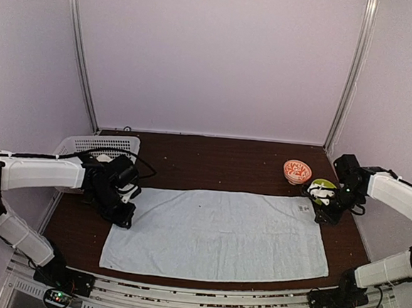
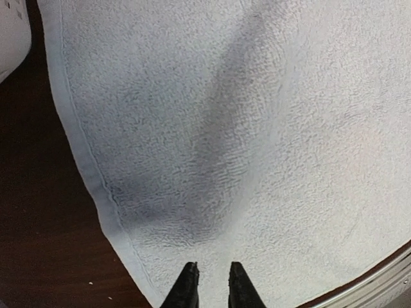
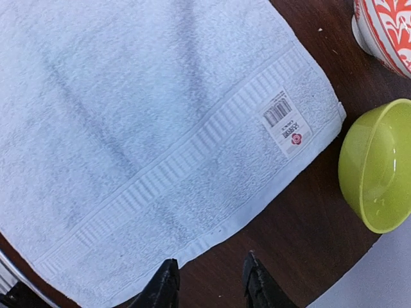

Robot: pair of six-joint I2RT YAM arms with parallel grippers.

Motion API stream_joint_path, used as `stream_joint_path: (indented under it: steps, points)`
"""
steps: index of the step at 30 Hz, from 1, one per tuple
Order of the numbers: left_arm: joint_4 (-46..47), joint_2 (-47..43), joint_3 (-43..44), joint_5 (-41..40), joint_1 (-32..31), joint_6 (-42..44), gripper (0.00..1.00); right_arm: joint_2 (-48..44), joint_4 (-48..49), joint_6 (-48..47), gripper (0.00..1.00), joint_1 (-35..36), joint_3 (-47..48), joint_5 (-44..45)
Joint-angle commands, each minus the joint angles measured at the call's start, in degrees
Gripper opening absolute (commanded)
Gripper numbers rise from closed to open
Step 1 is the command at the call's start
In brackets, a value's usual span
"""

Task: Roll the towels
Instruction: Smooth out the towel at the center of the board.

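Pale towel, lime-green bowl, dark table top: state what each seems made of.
Pale rectangular cloth towel: looped terry, likely cotton, matte, with a ribbed woven band and a sewn hem. Lime-green round bowl: smooth and glossy with light glints, plastic or glazed ceramic. Dark brown table top: wood or wood-look laminate, low sheen.

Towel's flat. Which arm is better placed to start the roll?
Likely left: the left pincer hangs over the towel edge; the right pincer is off the cloth, over bare table, green bowl close.
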Motion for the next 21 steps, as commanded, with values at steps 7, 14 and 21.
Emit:
stream_joint_path:
  steps: [7, 14, 21]
  points:
    - [-0.27, 0.18, -6.20, 4.58, -0.81, -3.71, 0.04, -6.06, -13.86, -15.46, 0.31, 3.31, -8.43, -4.13]
    - [1.52, 4.38, -9.49, 6.38, -3.25, -5.85, 0.04, -3.53, -9.07, -20.38, 0.31, 4.82, -14.56, 1.72]
    - [1.69, 4.76, -14.81, 8.37, -8.71, -11.22, 0.04, 0.47, -7.41, -24.01, 0.30, 5.49, -18.29, 7.56]
